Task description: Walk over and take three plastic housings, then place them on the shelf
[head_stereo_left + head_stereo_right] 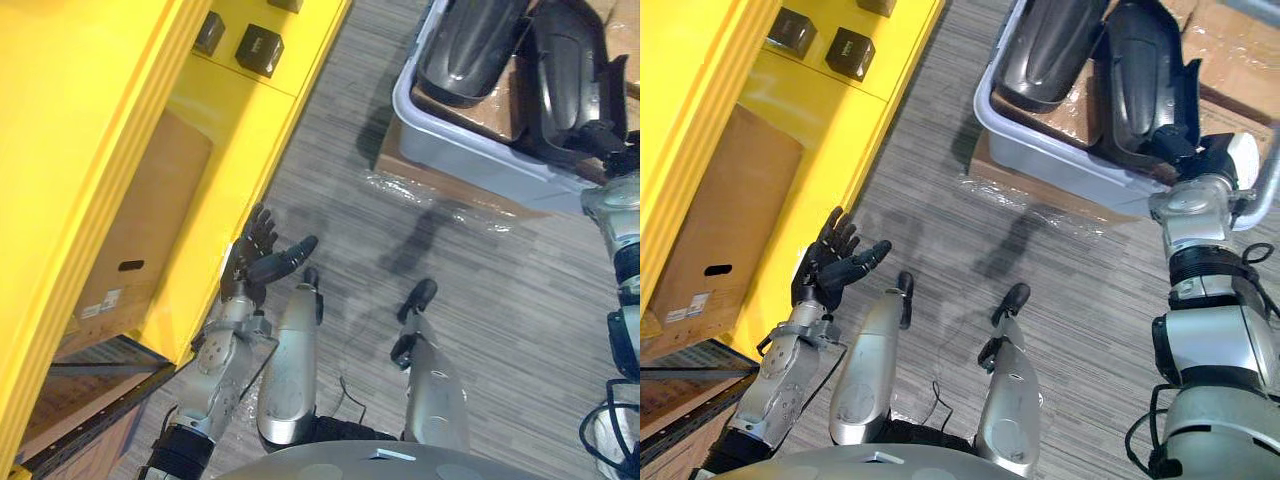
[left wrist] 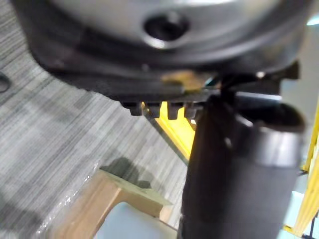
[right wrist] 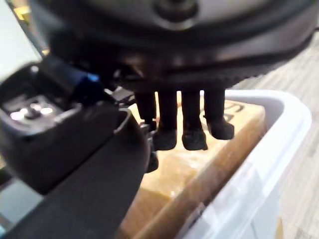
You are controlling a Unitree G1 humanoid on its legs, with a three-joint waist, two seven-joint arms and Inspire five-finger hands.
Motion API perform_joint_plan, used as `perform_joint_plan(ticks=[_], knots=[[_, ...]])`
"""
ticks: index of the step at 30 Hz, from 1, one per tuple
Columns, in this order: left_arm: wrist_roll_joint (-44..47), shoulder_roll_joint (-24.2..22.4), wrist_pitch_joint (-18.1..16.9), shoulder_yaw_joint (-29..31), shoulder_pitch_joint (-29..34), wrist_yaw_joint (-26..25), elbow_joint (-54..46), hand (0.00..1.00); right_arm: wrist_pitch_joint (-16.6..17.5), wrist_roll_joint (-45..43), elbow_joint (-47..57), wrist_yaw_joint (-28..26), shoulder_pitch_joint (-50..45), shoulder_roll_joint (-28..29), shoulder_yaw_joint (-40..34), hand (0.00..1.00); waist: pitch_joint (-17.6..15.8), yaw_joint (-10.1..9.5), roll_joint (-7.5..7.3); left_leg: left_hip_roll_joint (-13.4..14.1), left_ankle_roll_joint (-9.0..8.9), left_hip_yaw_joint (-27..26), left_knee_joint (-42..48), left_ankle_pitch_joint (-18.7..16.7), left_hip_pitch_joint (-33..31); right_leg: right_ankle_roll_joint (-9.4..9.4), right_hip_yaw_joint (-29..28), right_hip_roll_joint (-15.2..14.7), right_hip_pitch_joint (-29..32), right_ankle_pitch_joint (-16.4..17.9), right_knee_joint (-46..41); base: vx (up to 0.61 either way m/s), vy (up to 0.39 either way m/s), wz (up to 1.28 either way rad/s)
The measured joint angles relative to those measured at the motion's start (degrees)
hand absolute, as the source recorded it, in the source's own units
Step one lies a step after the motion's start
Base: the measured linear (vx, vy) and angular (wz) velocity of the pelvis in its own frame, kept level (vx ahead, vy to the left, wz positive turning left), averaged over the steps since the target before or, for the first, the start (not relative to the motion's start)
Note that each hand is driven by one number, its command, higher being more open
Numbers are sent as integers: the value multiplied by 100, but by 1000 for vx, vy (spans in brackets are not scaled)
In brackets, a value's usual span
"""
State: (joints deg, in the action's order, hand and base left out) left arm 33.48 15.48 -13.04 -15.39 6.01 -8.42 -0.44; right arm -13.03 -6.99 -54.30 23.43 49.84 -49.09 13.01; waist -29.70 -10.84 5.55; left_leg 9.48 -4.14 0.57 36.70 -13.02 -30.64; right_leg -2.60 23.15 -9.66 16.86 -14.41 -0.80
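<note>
— Lower left?
— Left hand (image 1: pixel 250 266), spread and empty, beside the yellow shelf (image 1: pixel 120 100).
— Upper right?
— Two dark plastic housings (image 1: pixel 1045 50), side by side in the grey bin (image 1: pixel 1040 150), domed backs up, lengthwise top to bottom of the frame. Probably light, stiff, glossy and slippery; best gripped across a rim edge near one end.
— Far right?
— Right hand (image 1: pixel 1195 155), at the lower end of the right one; clamped or not, cannot tell.

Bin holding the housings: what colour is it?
The bin is plain pale grey, clearest in the right eye view.
</note>
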Motion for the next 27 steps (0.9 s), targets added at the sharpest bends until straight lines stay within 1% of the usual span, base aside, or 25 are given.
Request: perform_joint_plan(ticks=[1,4,6,7,8,9,10,11,13,15,16,17,19,20,21,22,23,25,27], knots=[[7,32,3,27,91,84,-256,100,0,29,235,96,-72,10,-23,0,4,44,-94,16,-7,-22,-17,6,41,9,-27,12,-13,8,0,-54,12,-8],[21,48,57,97,99,299,-610,100,-5,288,655,364,-297,13,-136,0,-6,114,-236,17,-23,-59,-109,31,249,23,-75,12,-154,23,4,-48,23,-4],[289,159,165,164,34,574,-893,100,-7,516,1037,569,-461,83,-300,0,-2,183,-422,17,-32,-136,-233,58,438,73,-138,2,-241,95,14,-48,21,-10],[332,186,203,190,3,636,-952,100,-9,596,1097,609,-465,125,-356,0,-6,199,-472,18,-27,-162,-266,63,483,71,-156,0,-259,101,21,-44,14,-8],[485,250,318,190,-141,778,-991,100,-23,685,1226,708,-515,188,-472,0,-2,245,-526,19,-28,-176,-314,75,560,70,-158,4,-330,100,58,-36,15,-4],[543,293,490,193,-264,889,-1033,100,-35,740,1324,733,-545,241,-570,0,2,296,-561,20,-75,-185,-344,102,646,62,-164,12,-410,95,100,-30,16,-2],[603,314,572,191,-327,931,-1063,100,-51,781,1406,743,-572,259,-613,0,-5,318,-583,20,-78,-203,-368,105,693,62,-175,11,-437,94,101,-17,27,-9],[736,358,740,178,-425,994,-1140,100,-64,891,1574,767,-654,293,-690,0,0,338,-634,27,-81,-258,-405,108,778,55,-227,10,-470,89,115,-10,34,-15],[1116,365,1034,174,-628,1122,-1161,100,-73,962,1788,788,-714,303,-721,0,10,377,-682,42,-87,-354,-454,101,903,25,-304,16,-531,67,155,-7,37,-19],[1624,366,1398,172,-885,1151,-1152,100,-69,1320,2095,794,-833,428,-852,0,27,476,-726,43,-92,-412,-535,98,1032,10,-324,17,-620,57,207,7,40,-17],[1850,366,1606,172,-1042,1152,-1111,100,-64,1487,2241,796,-870,533,-860,0,59,502,-783,58,-95,-504,-603,100,1120,2,-392,19,-620,52,215,16,34,-20],[1909,362,1699,156,-1129,1149,-1075,100,-62,1579,2327,796,-892,581,-868,0,67,515,-796,71,-100,-537,-618,96,1152,-23,-435,27,-624,34,215,19,31,-25],[2317,350,1991,-26,-1522,1110,-815,100,-17,1966,2779,795,-1122,700,-909,0,72,603,-805,96,-118,-582,-725,101,1319,-25,-474,51,-722,35,225,35,27,-9],[2402,348,2044,-65,-1600,1072,-749,100,6,2034,2894,794,-1186,754,-909,0,78,632,-816,102,-128,-589,-755,107,1377,-26,-476,60,-763,37,232,49,22,-10],[2658,326,2106,-109,-1707,997,-582,100,38,2156,3136,789,-1335,912,-909,0,146,652,-874,116,-147,-658,-854,118,1496,-29,-515,77,-807,41,272,51,15,-21],[2930,265,2116,-116,-1760,953,-446,100,165,2290,3303,788,-1504,1081,-909,0,266,679,-955,123,-166,-723,-954,129,1528,-36,-583,90,-801,50,315,68,13,-20],[3038,238,2121,-113,-1784,940,-387,100,240,2377,3349,786,-1590,1151,-908,0,327,706,-984,124,-170,-729,-992,132,1536,-36,-582,94,-801,55,334,59,9,-15],[3634,162,2152,-116,-1860,814,-317,100,471,2734,3487,782,-1824,1356,-907,0,464,787,-1072,137,-184,-825,-1088,137,1661,-35,-637,113,-821,55,382,64,24,-13],[4023,55,2171,-157,-2051,791,-110,100,605,2929,3497,780,-1980,1445,-897,0,518,802,-1069,141,-188,-851,-1131,139,1763,-35,-656,119,-892,54,386,39,37,-7]])
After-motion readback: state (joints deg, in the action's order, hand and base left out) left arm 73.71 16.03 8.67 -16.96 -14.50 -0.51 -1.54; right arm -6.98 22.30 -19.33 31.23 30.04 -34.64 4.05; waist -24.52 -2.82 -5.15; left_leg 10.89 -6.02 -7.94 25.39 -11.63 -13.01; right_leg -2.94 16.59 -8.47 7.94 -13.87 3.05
